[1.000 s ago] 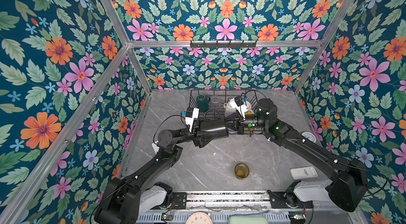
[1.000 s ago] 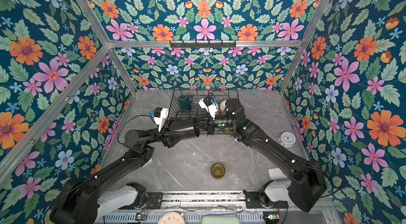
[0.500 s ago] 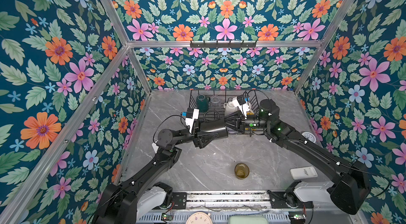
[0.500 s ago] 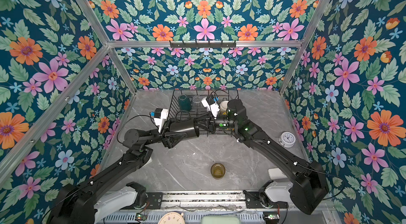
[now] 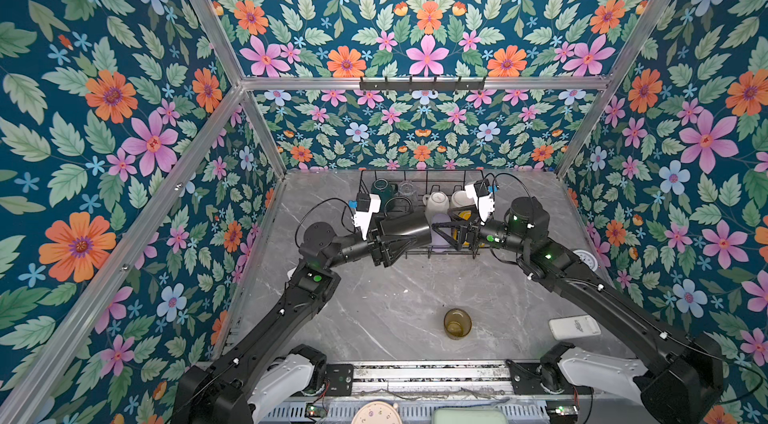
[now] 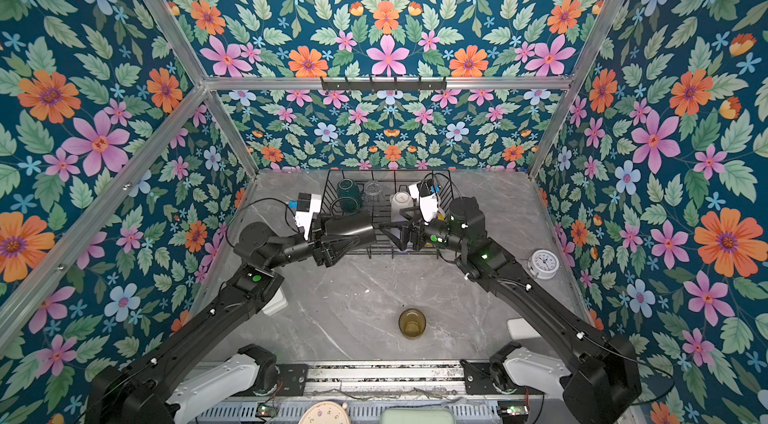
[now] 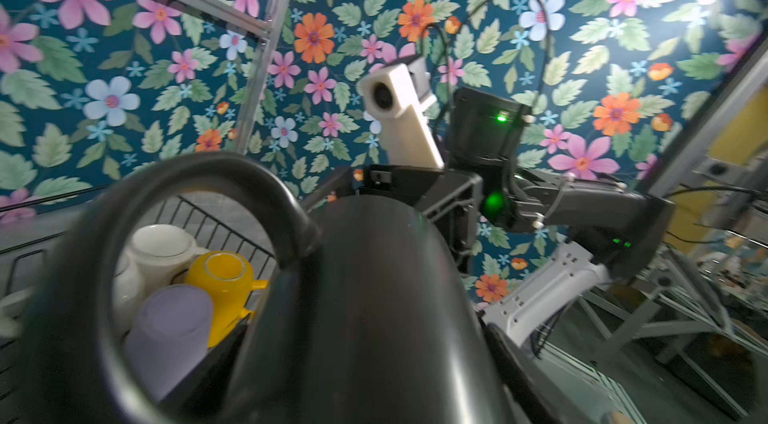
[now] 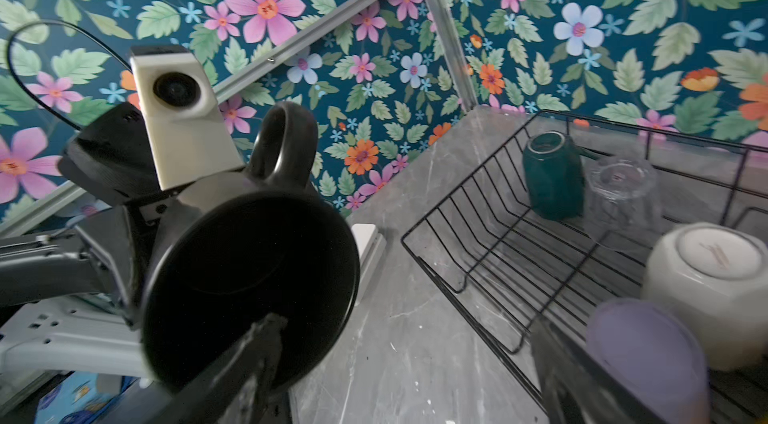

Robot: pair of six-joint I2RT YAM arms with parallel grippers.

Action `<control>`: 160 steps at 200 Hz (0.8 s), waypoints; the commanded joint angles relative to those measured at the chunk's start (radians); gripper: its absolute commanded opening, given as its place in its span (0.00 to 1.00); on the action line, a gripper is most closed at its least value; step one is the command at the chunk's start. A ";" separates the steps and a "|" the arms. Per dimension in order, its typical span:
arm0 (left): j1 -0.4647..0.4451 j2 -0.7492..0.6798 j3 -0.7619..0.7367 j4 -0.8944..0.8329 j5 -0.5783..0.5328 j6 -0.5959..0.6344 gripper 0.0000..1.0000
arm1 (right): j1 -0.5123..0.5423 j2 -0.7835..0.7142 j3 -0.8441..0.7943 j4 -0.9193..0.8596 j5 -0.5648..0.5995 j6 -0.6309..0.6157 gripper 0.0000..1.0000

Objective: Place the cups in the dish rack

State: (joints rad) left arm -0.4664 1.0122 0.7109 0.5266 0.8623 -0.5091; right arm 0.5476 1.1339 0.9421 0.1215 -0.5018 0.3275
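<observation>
Black glossy mug (image 5: 405,228) lies sideways, clamped round its body by the left gripper (image 5: 399,237), well above the black wire dish rack (image 5: 419,253). Right gripper (image 5: 442,235) released, jaws spread wide at the mug's mouth. Inside rack: dark green mug (image 5: 380,189), clear glass (image 5: 406,189), white mug (image 5: 436,201), yellow mug (image 7: 224,276), lilac tumbler (image 8: 648,351). Amber glass (image 5: 457,323) upright on grey marble tabletop (image 5: 374,309), well apart from rack's front.

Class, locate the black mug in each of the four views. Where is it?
Top view: black mug centre, sideways, well above the dish rack.
Top view: mug just left of centre.
Left wrist: mug fills the foreground, handle nearest.
Right wrist: mug close, open mouth facing camera.
Shared landmark: the dish rack.
</observation>
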 commanded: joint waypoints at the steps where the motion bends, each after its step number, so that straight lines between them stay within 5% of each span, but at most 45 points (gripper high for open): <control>1: 0.000 0.020 0.074 -0.257 -0.138 0.143 0.00 | -0.018 -0.024 -0.012 -0.061 0.175 0.001 0.96; 75: 0.000 0.194 0.414 -0.804 -0.548 0.286 0.00 | -0.048 -0.048 -0.051 -0.126 0.281 0.059 0.99; 160: -0.007 0.418 0.653 -1.084 -0.778 0.336 0.00 | -0.050 -0.065 -0.086 -0.175 0.317 0.061 0.99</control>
State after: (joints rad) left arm -0.4702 1.4002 1.3300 -0.5179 0.1791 -0.2031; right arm 0.4973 1.0813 0.8680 -0.0536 -0.2054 0.3893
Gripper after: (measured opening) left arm 0.827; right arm 0.988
